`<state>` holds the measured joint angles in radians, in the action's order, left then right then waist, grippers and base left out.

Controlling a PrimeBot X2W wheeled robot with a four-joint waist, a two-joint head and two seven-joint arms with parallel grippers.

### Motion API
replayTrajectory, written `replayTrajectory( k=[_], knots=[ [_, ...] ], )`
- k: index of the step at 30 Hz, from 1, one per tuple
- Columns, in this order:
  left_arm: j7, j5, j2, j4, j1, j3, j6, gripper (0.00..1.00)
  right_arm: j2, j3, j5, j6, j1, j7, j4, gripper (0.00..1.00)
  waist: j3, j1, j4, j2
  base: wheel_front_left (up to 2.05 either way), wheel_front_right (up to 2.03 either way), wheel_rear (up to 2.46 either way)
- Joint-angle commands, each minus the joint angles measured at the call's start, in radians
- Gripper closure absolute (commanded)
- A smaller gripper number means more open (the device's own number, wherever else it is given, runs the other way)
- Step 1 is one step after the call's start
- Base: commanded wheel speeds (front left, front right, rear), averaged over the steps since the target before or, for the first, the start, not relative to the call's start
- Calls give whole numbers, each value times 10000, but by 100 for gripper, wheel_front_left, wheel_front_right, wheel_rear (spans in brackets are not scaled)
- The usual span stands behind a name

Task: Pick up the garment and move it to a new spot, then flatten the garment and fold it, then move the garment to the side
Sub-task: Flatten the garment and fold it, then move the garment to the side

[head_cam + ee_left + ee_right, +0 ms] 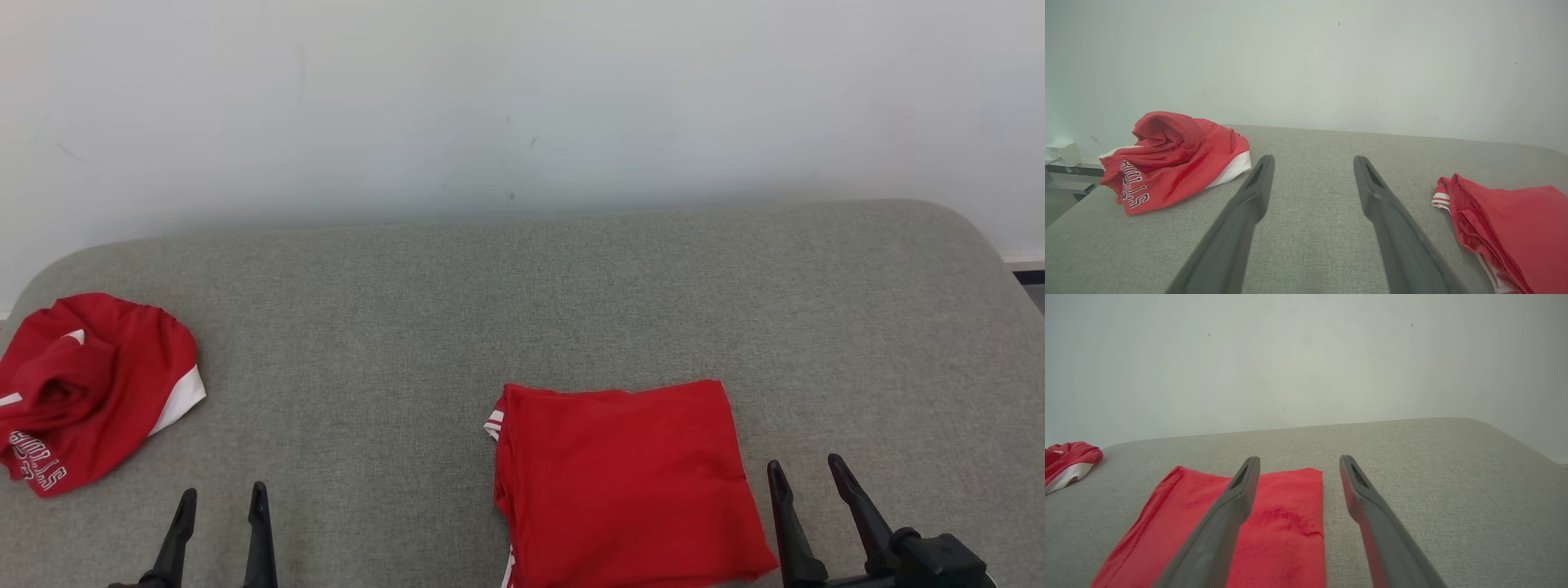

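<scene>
Left claw (224, 490) and right claw (804, 462) are wide open, holding nothing. The folded red garment (629, 482) lies on the surface (522, 310) between them.

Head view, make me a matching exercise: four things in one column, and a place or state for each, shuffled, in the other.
Things: 1 crumpled jersey; 2 folded garment; 3 padded surface; 4 wall.
States: A white, at the back; B neat rectangle, front middle; C grey, under both garments; D bunched, far left, lettering showing.
Pairs: 1-D, 2-B, 3-C, 4-A.
</scene>
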<state>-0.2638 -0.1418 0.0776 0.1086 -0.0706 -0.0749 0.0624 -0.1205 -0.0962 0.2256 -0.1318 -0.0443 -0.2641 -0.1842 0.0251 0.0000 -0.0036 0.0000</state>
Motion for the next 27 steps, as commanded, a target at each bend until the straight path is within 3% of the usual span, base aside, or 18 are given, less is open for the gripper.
replayTrajectory(
  k=[1,19,27],
  knots=[
    [-7,67,-3,-48,-148,6,-5,0,9,-7,-30,26,-54,0,-14,0,-2,0,-2,0,0,0,0],
    [-7,-79,-18,18,-95,-25,-52,0,-158,-44,-60,28,299,6,-174,0,-68,0,41,0,0,0,0],
    [-7,-48,-64,-31,1,99,-84,0,-454,57,-236,26,1352,720,-947,0,-335,0,219,0,0,0,0]
  ],
)
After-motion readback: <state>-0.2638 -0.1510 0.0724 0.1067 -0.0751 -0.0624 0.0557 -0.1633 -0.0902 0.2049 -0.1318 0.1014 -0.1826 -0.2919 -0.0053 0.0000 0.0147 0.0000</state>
